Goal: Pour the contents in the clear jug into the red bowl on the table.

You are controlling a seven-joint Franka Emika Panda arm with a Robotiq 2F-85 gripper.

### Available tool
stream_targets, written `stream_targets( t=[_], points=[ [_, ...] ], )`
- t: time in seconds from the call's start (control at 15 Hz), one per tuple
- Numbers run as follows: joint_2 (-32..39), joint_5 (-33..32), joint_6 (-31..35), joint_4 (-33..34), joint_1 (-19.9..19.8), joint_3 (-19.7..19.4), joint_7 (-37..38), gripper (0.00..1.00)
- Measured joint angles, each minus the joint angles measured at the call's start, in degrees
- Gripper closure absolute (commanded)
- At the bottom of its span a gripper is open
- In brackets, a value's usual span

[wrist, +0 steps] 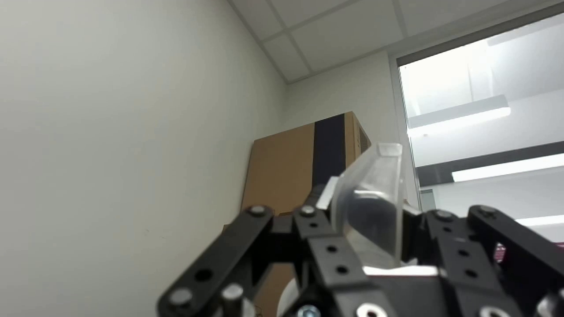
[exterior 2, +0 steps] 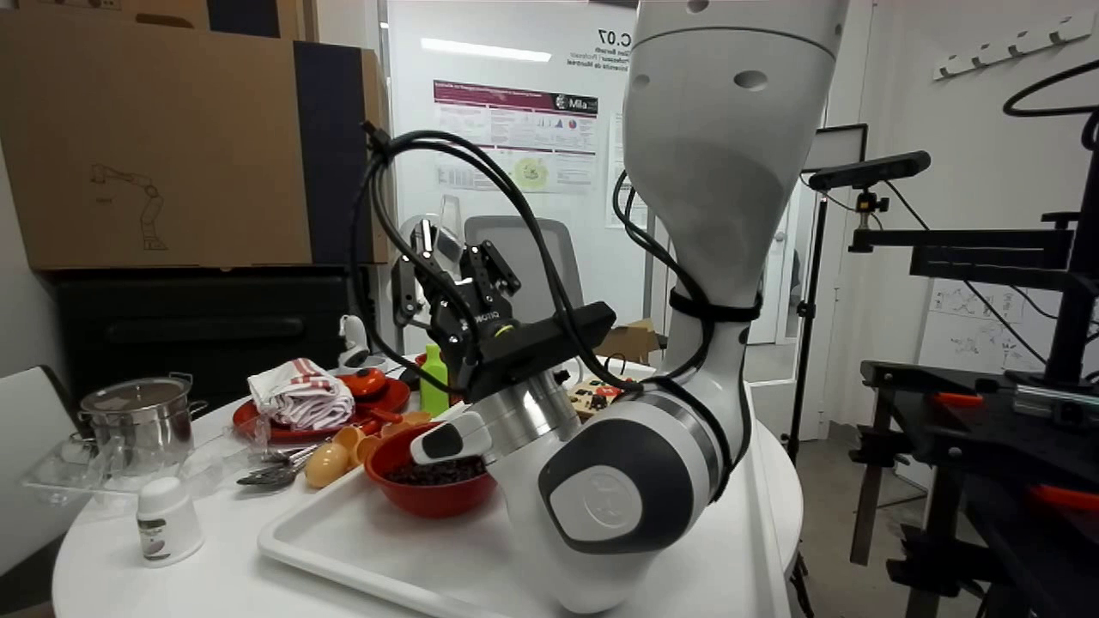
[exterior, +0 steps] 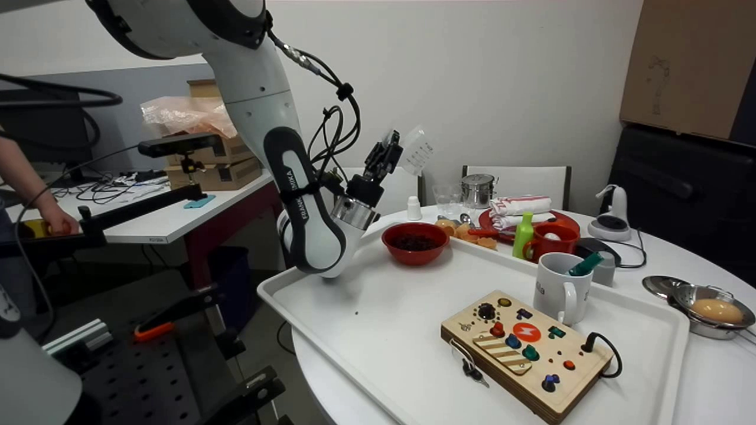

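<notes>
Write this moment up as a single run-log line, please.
claw: shut on clear jug | jug: aloft, tilted, looks empty | red bowl: on white tray, holding dark contents | pour: appears done

Clear jug [wrist: 374,193]: in your wrist view, partly behind the blurred fingers [wrist: 332,253].
Jug markings [exterior: 419,154]: too small to read.
Red bowl [exterior 2: 429,500]: in an exterior view, partly hidden from you by the arm [exterior 2: 730,240].
Person [exterior: 23,174]: cut off by an exterior view's left edge.

Pale wall [exterior: 472,77], white chairs [exterior: 531,183], panelled ceiling [wrist: 343,35], strip lights [wrist: 462,122]
</notes>
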Motion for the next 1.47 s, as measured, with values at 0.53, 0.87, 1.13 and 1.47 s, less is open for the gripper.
stream_targets(
  t=[0.53,0.87,1.13,1.47],
  points=[
    [-0.17,0.3,0.26,-0.32,-0.82,0.76,2.92,0.89],
    [-1.38,0.32,0.22,-6.2,-9.85,4.8,22.21,0.89],
    [-3.0,-0.59,0.9,-10.59,-16.35,7.06,35.86,0.89],
    [-7.02,-2.74,3.63,-15.22,-19.9,10.04,45.06,0.89]
  ],
)
